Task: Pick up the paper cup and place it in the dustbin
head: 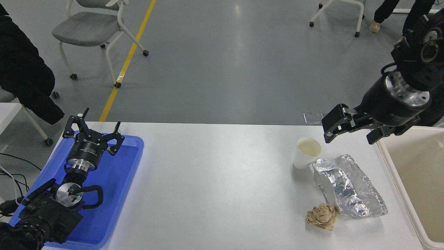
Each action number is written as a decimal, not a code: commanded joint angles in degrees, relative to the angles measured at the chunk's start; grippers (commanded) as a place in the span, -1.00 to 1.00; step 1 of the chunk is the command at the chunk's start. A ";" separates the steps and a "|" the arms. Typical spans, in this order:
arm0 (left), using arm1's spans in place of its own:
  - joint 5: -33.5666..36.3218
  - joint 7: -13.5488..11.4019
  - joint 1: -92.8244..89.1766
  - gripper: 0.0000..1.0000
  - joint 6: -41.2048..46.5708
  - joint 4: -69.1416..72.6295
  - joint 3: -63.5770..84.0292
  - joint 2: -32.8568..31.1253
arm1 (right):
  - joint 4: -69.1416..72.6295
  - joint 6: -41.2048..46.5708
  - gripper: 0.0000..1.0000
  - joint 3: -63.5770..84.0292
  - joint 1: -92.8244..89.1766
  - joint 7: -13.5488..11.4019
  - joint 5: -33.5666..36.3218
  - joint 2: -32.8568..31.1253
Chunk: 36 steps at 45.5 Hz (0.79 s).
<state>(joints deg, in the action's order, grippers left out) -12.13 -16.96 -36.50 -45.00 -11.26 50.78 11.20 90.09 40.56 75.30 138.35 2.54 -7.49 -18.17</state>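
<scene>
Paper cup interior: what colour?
Cream, darker than the white outer wall of the paper cup; the head view looks straight into it.

White paper cup (307, 152) stands upright, empty; beige dustbin (388, 163) sits right.

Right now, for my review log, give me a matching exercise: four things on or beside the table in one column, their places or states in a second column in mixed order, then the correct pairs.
Things:
1. paper cup
2. foil bag
3. brown paper ball
4. dustbin

Places or states:
A. crumpled, at the foil bag's near corner
B. upright, with its open mouth up, left of the foil bag's far end
C. beside the table's right edge
D. lying flat and crinkled, between the cup and the bin

Pairs: 1-B, 2-D, 3-A, 4-C
</scene>
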 commanded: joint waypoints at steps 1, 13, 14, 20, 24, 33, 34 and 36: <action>0.00 0.00 0.03 1.00 0.00 -0.07 0.02 -0.21 | -4.12 -3.55 1.00 -0.86 -4.48 0.01 -0.42 0.77; 0.00 0.00 -0.06 1.00 0.00 -0.07 -0.07 -0.30 | -17.83 -11.02 1.00 -5.69 -20.74 0.27 -10.08 0.77; 0.00 0.00 -0.06 1.00 0.00 0.10 -0.07 -0.39 | -18.97 -11.64 1.00 -6.39 -22.23 0.27 -10.96 0.77; 0.00 0.00 -0.15 1.00 0.00 0.10 -0.07 -0.39 | -25.74 -13.23 1.00 -10.17 -30.32 0.27 -13.16 1.20; 0.00 0.00 -0.06 1.00 0.00 -0.07 -0.07 -0.39 | -30.13 -14.45 1.00 -11.75 -35.24 0.27 -13.43 2.35; 0.00 0.00 -0.06 1.00 0.00 0.10 -0.07 -0.39 | -38.49 -21.31 1.00 -15.27 -46.84 0.27 -15.09 3.49; 0.00 0.00 -0.06 1.00 0.00 -0.07 -0.07 -0.39 | -39.28 -21.92 1.00 -15.53 -48.07 0.27 -15.71 3.58; 0.00 0.00 -0.06 1.00 0.00 -0.07 -0.07 -0.39 | -40.86 -23.15 1.00 -16.41 -50.10 0.27 -17.02 3.67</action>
<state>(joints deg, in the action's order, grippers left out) -12.12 -16.96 -36.60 -45.00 -11.27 50.71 10.83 59.28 24.18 63.39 101.54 2.81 -20.29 -15.55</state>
